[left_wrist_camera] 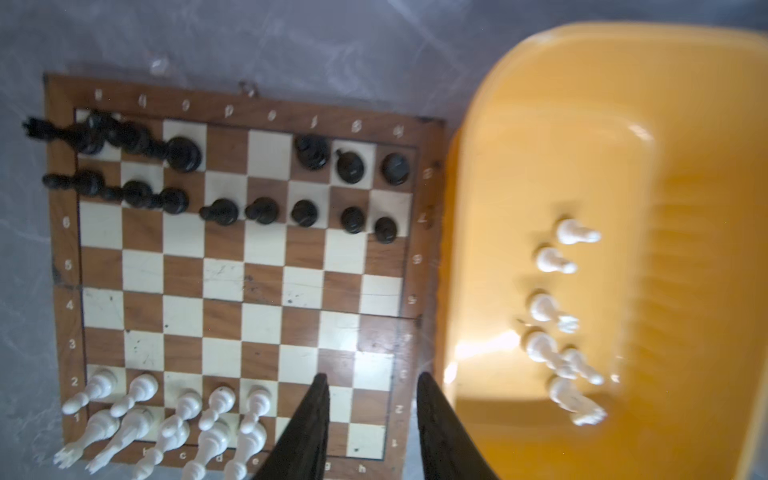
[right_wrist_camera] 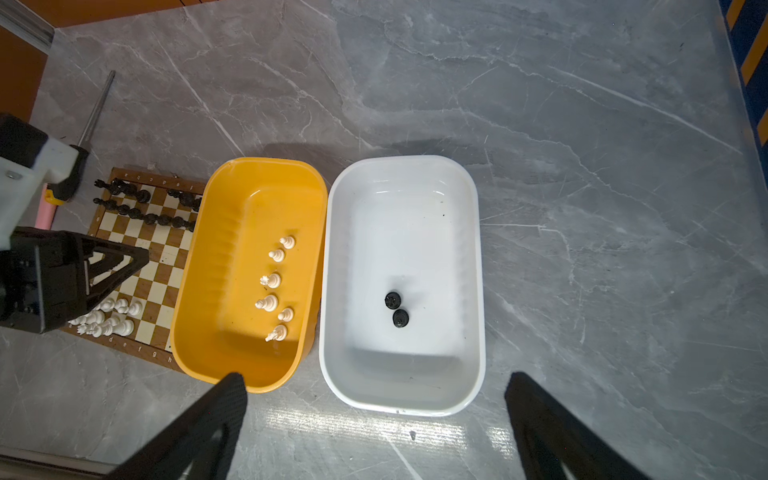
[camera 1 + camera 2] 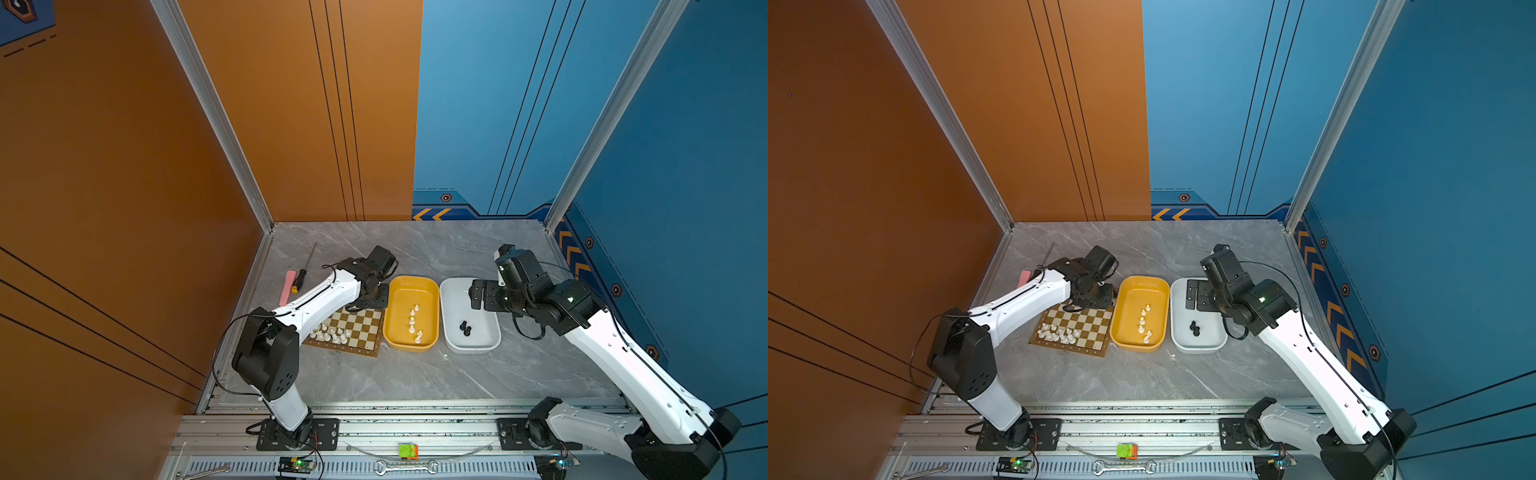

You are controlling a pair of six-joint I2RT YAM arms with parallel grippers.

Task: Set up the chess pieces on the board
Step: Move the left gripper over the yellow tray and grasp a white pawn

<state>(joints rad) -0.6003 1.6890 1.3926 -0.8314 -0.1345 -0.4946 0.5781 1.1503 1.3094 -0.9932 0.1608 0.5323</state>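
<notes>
Chess pieces (image 3: 332,334) spread over three spots on the grey table (image 3: 415,374). Farthest left, off to the side, a pink bar (image 3: 286,286) and a screwdriver (image 3: 300,279) lying side by side. Next along, the board (image 3: 358,328), flat on the table and right up against the yellow tub (image 3: 390,311). At one end of it, ten white pieces (image 1: 174,411) upright in two rows (five columns filled, three bare). At the opposite end, fourteen black pieces (image 1: 262,210): a full front row of eight, and a back row with two empty squares in its middle. Above the board, on the side nearest the yellow tub, the left gripper (image 1: 370,376), fingers apart, nothing between them. Then the yellow tub itself, with six more white pieces in a loose line along its floor. Just beside it, rims close together, the white tub (image 2: 480,257), with two black pieces close together near its middle. Over that tub, the right gripper (image 2: 376,376), spread wide and empty.
</notes>
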